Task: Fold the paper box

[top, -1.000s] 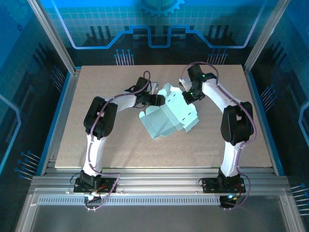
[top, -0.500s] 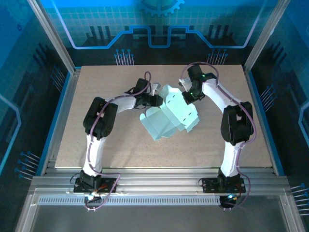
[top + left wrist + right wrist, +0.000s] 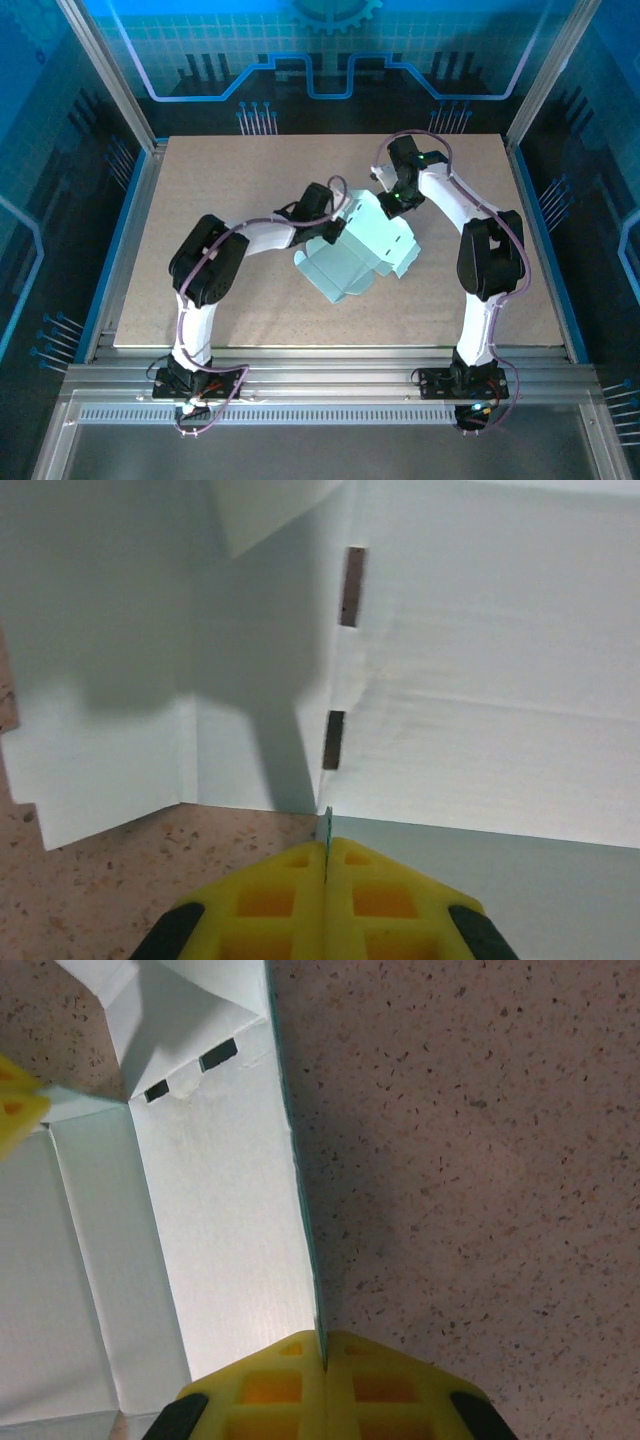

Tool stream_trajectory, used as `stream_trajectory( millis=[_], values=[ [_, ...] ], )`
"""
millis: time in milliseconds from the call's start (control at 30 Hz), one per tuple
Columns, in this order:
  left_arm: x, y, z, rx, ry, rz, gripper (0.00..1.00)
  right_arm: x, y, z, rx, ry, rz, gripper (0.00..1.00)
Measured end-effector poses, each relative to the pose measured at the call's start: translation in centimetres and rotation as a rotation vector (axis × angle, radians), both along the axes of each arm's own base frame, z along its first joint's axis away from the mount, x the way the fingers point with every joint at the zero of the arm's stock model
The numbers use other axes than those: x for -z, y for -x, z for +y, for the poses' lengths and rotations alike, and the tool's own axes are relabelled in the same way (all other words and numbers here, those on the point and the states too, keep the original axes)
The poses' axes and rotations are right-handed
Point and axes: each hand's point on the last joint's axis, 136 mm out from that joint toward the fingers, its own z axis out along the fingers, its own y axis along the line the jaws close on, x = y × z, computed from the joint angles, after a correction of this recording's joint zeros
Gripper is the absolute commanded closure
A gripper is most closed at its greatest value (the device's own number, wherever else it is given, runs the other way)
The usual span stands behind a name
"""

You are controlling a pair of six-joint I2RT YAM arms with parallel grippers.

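Paper box [image 3: 352, 262] sits partly folded in the middle of the table [image 3: 200, 200]; you cannot see its full outline, since both wrist views crop it and its far edge is covered from above. Left gripper [image 3: 326, 848] is clenched on a thin upright card edge; right gripper [image 3: 322, 1348] pinches a raised side panel's edge.

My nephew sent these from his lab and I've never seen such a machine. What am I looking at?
The machine is a left arm and a right arm, bolted at the near edge of a table. The wide picture looks down from above and behind them; the two close-ups come from a camera on each wrist. On the table lies a pale blue paper box, partly folded. The left tool and the right tool, yellow in the close-ups, are both shut on a thin edge of its card.
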Motion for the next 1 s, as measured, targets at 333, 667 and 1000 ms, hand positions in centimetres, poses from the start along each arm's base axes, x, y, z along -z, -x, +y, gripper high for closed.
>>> stream_trajectory(
  millis=[333,667,1000],
  values=[
    [0.3,1.5,-1.6,0.107,-0.378,-0.323,1.0,0.2,0.3,-0.2,0.033,-0.004,0.021,1.0],
    [0.9,1.1,-2.3,0.123,-0.534,-0.451,1.0,0.3,0.1,-0.6,0.051,-0.008,0.025,1.0],
    [-0.4,0.5,-1.2,0.065,-0.175,-0.218,0.78,0.3,-0.2,-0.4,0.048,-0.018,0.011,1.0]
  ],
)
